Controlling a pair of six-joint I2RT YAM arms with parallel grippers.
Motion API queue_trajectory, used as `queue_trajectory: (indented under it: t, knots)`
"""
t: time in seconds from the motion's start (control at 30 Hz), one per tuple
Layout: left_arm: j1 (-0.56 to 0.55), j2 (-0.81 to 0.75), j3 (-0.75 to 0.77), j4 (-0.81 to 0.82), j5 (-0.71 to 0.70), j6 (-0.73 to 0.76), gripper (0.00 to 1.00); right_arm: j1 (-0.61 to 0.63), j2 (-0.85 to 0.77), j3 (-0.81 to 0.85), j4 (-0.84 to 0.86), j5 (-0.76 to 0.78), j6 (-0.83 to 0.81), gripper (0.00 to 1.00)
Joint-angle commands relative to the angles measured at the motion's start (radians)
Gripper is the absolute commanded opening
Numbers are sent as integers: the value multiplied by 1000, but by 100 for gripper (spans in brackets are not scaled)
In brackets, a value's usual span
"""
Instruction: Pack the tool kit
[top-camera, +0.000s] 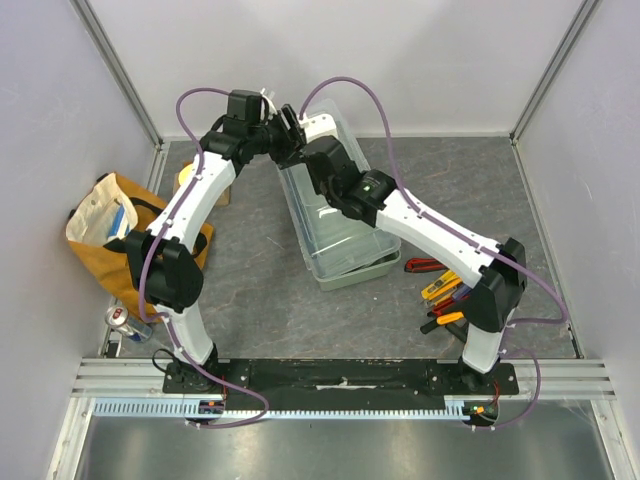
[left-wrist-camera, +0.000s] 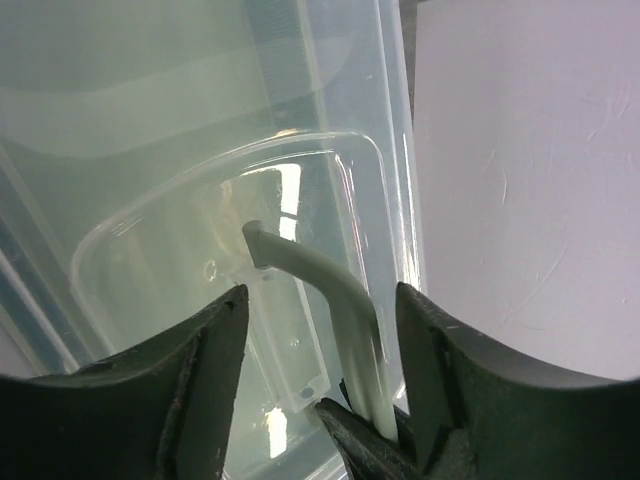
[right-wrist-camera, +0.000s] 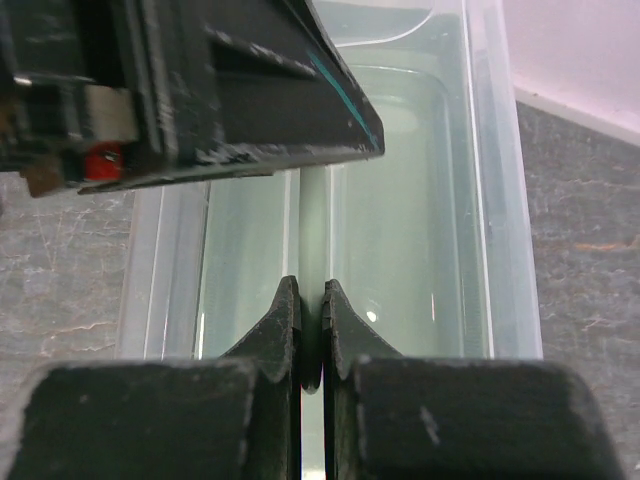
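Sage-green rectangular plastic toolbox (top-camera: 340, 250) with a translucent lid lies slantwise mid-table, its far end toward the far edge of the grey stone-patterned table (top-camera: 260, 300). There the right gripper (right-wrist-camera: 310, 300) is pressed together on the thin pale-green carrying handle (right-wrist-camera: 312, 220). The left gripper (left-wrist-camera: 322, 310) is spread astride the handle's bend (nothing gripped). If the arms pull unevenly, the slim bar could twist free or drag the box. Red, yellow and black-handled hand tools (top-camera: 440, 290) lie unpacked by the right edge.

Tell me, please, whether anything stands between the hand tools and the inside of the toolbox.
Yes: the translucent lid covers the toolbox, and the right end effector is shut on its handle; the hand tools lie outside, beside it.
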Motion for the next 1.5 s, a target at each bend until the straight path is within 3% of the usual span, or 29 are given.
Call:
queue_trajectory:
  t: [0.0, 0.13, 0.23, 0.37, 0.5, 0.67, 0.77, 0.93, 1.27, 1.47]
  knots:
    - [-1, -4, 55, -32, 54, -6, 60, 57, 12, 90, 129, 101, -107, 0]
    - [1, -10, 49, -75, 44, 29, 48, 87, 35, 108, 130, 164, -141, 0]
    - [1, -8, 51, -94, 43, 45, 33, 106, 50, 116, 130, 189, -192, 1]
    - [1, -1, 54, -117, 35, 66, 2, 117, 45, 108, 130, 198, -186, 10]
    - [2, -2, 59, -128, 23, 89, 2, 117, 22, 91, 132, 184, -164, 23]
    - [12, -4, 74, -135, 34, 115, 2, 115, -23, 52, 129, 181, -152, 64]
    - [18, -8, 88, -146, 40, 132, 2, 115, -66, 22, 126, 172, -117, 76]
    - [25, -27, 104, -146, 73, 146, 2, 59, -142, -14, 90, 129, -25, 78]
    - [65, -100, 103, -142, 139, 163, 2, -262, -280, -181, 32, -43, 368, 76]
    - [111, -135, 97, -142, 199, 175, 2, -415, -274, -289, 67, -313, 446, 72]
